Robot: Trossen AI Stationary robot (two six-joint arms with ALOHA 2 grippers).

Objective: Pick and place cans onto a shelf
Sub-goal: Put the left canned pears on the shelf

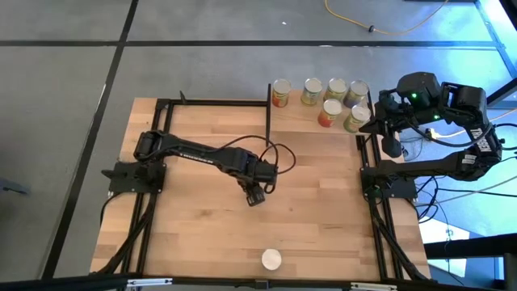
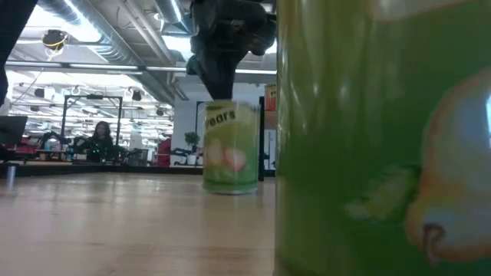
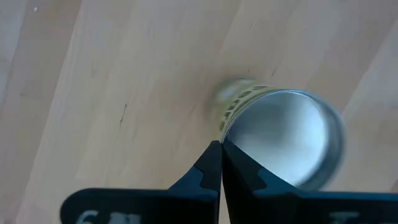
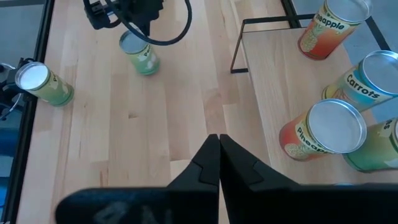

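Black fingers pinched shut, nothing held, over a green-label can.

Left gripper (image 3: 221,163) hangs above that can (image 3: 283,140) mid-table; it should open wide before descending. Right gripper (image 4: 219,155), closed and empty, waits by the shelf (image 1: 311,129).

Green labels are worn by two table cans (image 4: 140,55) (image 4: 45,84); orange-red Pineapple cans (image 4: 323,134) and black frame mark the pale-wood shelf (image 4: 267,93)

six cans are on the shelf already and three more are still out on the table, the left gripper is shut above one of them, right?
Not quite: only two cans are still out on the table, not three. The views together show six on the shelf, one under the shut left gripper and one can near the front edge.
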